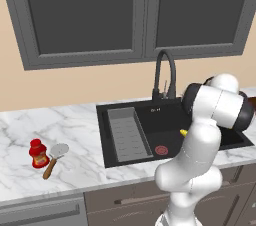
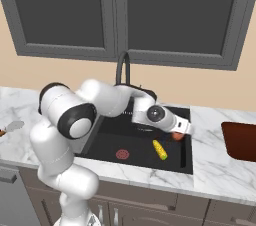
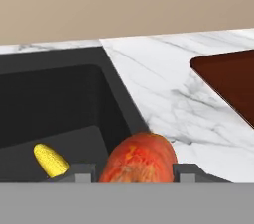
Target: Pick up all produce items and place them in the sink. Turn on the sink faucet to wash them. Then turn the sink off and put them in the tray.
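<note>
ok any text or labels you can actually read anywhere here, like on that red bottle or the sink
None can be read.
Red bottle: its yellowish label patch is too small and blurred to make out.
Sink: small pale marks on the back rim by the faucet, too tiny to read.
Corn cob, orange-red vegetable, tray: no lettering.

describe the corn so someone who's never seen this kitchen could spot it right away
Start at the large matte-black rectangular sink set in the white marble counter, under the tall black gooseneck faucet. On the basin floor, right of the round red drain, lies a small yellow corn cob. It is bumpy, bright yellow and lying free, unlike the orange-red oblong vegetable between the hand's fingers.
</note>
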Robot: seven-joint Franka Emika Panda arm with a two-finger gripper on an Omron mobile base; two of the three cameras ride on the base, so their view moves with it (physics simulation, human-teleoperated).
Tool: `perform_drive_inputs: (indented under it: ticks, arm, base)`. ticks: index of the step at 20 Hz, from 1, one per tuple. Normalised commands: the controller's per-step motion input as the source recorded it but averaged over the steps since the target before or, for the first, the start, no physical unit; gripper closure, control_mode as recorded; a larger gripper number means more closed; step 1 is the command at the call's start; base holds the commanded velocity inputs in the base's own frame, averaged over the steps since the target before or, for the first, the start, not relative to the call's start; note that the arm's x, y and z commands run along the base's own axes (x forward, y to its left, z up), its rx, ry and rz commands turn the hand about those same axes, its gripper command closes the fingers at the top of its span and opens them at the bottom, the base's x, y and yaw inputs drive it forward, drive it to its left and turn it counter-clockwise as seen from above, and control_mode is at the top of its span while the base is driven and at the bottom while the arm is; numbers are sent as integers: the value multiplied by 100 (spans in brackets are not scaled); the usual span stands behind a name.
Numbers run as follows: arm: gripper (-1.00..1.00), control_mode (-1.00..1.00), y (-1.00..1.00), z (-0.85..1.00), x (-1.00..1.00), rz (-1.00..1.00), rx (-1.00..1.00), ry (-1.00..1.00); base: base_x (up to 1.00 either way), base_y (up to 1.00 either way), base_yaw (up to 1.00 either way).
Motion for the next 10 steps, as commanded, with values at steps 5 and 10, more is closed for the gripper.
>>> perform_drive_inputs:
  ticks: [5,10]
  arm:
    - [100,-100,-35,74,-4,-3,0,0]
    - [100,-100,-41,61,0,-3,0,0]
  base:
    - [0,0,0]
    - [0,0,0]
